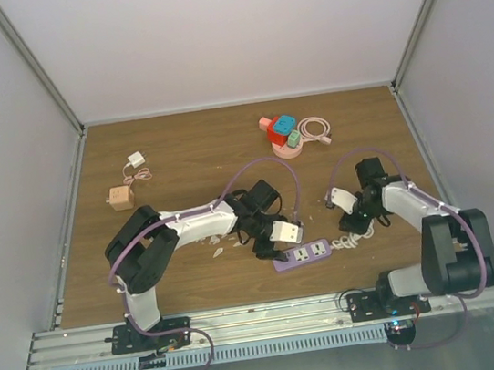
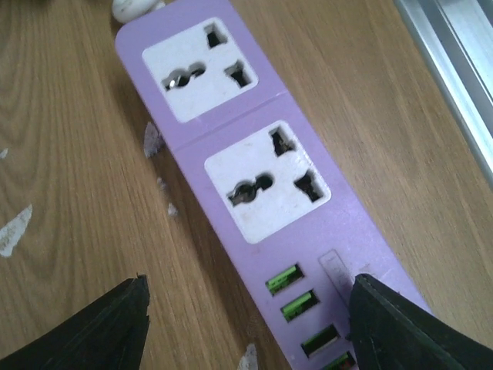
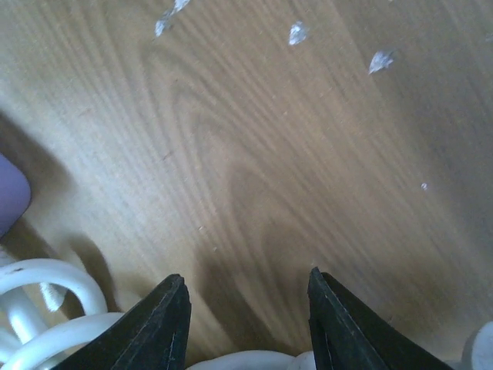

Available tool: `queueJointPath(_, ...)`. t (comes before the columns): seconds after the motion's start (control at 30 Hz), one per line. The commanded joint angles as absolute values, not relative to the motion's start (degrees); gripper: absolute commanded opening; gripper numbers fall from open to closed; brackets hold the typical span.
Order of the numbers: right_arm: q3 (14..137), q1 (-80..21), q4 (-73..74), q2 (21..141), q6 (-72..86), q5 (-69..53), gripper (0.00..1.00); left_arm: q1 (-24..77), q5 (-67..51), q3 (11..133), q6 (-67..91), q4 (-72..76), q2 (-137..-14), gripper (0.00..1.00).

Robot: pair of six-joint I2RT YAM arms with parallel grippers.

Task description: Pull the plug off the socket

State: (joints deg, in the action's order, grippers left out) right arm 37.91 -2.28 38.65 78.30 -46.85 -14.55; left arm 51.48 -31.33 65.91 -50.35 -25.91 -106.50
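Note:
A purple power strip point(image 1: 301, 254) lies near the front of the table. In the left wrist view the strip point(image 2: 254, 123) shows two white sockets with nothing in them, and several green USB ports. No plug shows in the strip in any view. My left gripper point(image 1: 267, 248) is open and straddles the strip's USB end point(image 2: 250, 285), one finger point(image 2: 393, 331) over its edge and the other over the wood. My right gripper point(image 1: 355, 222) is open and empty point(image 3: 246, 276) over bare wood, just above the strip's coiled white cable point(image 3: 46, 308).
A red, blue and green adapter cube point(image 1: 282, 129) with a pink cable point(image 1: 316, 129) sits at the back. A white charger point(image 1: 136, 159) and a tan cube adapter point(image 1: 121, 198) lie at the left. White scraps point(image 1: 217, 250) dot the wood.

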Motion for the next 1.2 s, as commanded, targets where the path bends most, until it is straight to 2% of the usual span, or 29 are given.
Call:
queueJointPath(0.0,38.9,-1.7,42.4,75.8,-47.5,-14.9,0.46,51.0,-31.3,67.7,-49.4,-29.4,-106.8,0.75)
queueJointPath(0.1,42.6,-1.7,39.7,75.0,-45.4,-18.9,0.58,48.6,-34.2,68.5,-47.9,-30.6,-105.1,0.85)
queueJointPath(0.2,45.6,-1.7,35.4,75.4,-43.7,-22.4,0.76,44.9,-37.1,68.5,-46.2,-30.6,-102.8,0.94)
queueJointPath(0.33,48.7,-1.7,27.1,77.6,-40.3,-25.8,0.84,39.4,-39.2,68.4,-43.5,-29.7,-100.7,0.99)
queueJointPath(0.63,64.6,-1.8,18.0,93.4,-33.9,-31.0,0.9,31.6,-41.5,68.8,-39.9,-28.7,-98.2,0.99)
queueJointPath(0.8,66.9,-1.8,10.2,98.7,-34.3,-33.7,0.87,30.3,-41.3,67.5,-39.2,-28.0,-96.8,0.99)
queueJointPath(0.97,70.7,-2.0,7.6,105.1,-34.0,-36.6,0.81,29.3,-41.1,66.7,-39.2,-28.1,-96.1,0.99)
queueJointPath(1.17,74.4,-2.4,5.6,111.2,-33.0,-36.7,0.79,27.8,-41.0,65.7,-39.1,-28.2,-95.2,0.99)
